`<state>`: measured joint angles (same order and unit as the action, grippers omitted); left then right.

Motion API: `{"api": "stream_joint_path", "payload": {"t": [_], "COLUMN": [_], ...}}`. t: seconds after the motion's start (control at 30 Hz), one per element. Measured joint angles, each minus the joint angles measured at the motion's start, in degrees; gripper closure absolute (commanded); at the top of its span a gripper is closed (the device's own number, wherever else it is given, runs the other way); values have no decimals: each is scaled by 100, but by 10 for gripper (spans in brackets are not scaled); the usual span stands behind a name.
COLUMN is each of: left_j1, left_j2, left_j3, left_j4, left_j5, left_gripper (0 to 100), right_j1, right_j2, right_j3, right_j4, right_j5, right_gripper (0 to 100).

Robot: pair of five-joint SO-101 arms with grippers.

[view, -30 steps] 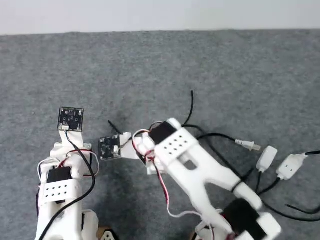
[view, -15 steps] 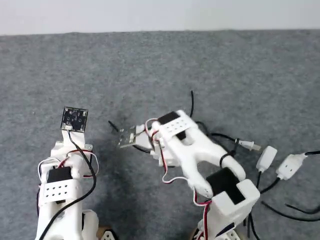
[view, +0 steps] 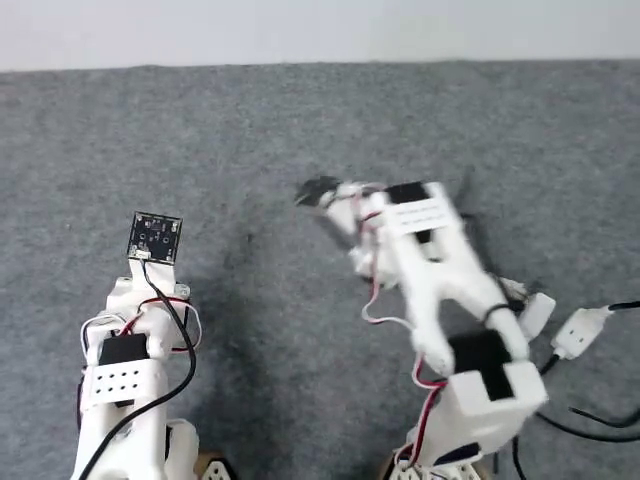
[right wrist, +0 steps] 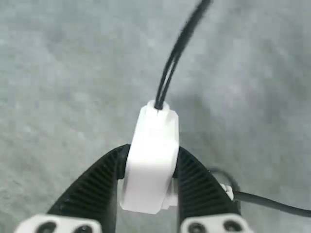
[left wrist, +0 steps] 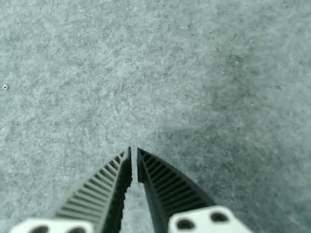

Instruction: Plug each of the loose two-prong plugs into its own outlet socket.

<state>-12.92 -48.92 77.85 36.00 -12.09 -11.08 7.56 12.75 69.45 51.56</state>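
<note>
The right gripper [right wrist: 150, 160] pinches a white plug [right wrist: 151, 128] across its flat sides, the ribbed black fingers [right wrist: 104, 182] pressing on the lower half of the body. Its prongs are hidden, so which end of the pair this is cannot be told. In the high view that gripper [view: 320, 192] is over the middle of the grey mat [left wrist: 194, 73], well apart from another white block [view: 580, 332] lying on its cord at the right edge.

The plug looks light, hard and smooth — a rounded moulded-plastic shell that could slip or twist between the fingers. The broad flat faces are probably the best hold, clear of the mating end. The thin black twin cord [right wrist: 177, 53] leaving its top is limp but likely to tug sideways.

The left gripper [left wrist: 133, 153] hangs low over the felt-like mat, its toothed fingers pressed almost together on nothing.
</note>
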Motion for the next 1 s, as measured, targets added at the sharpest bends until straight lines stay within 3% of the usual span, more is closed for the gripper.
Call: {"api": "stream_joint_path", "payload": {"t": [0.17, 0.33, 0.6, 0.73, 0.9, 1.0], "left_j1": [26, 316, 501, 492, 501, 501], "left_j2": [-510, -2075, -5108, -5363, -5371, -5371], "left_j3": [246, 1196, 1846, 1846, 1846, 1837], "left_j4": [0, 9, 1679, 1952, 1978, 1987], "left_j5": [0, 0, -9, -9, -9, -9], "left_gripper": [987, 987, 987, 987, 987, 987], "right_j1": [1284, 2752, 4290, 4809, 4993, 4888], "right_j2": [-897, -1477, -1591, -1591, -1662, -1679], "right_j3": [-79, 9, 633, 1125, 1477, 1433], "right_j4": [246, 264, 255, -158, -299, 62], "right_j5": [-9, 273, 378, 387, 387, 378], "right_gripper": [989, 989, 989, 958, 723, 760]}}
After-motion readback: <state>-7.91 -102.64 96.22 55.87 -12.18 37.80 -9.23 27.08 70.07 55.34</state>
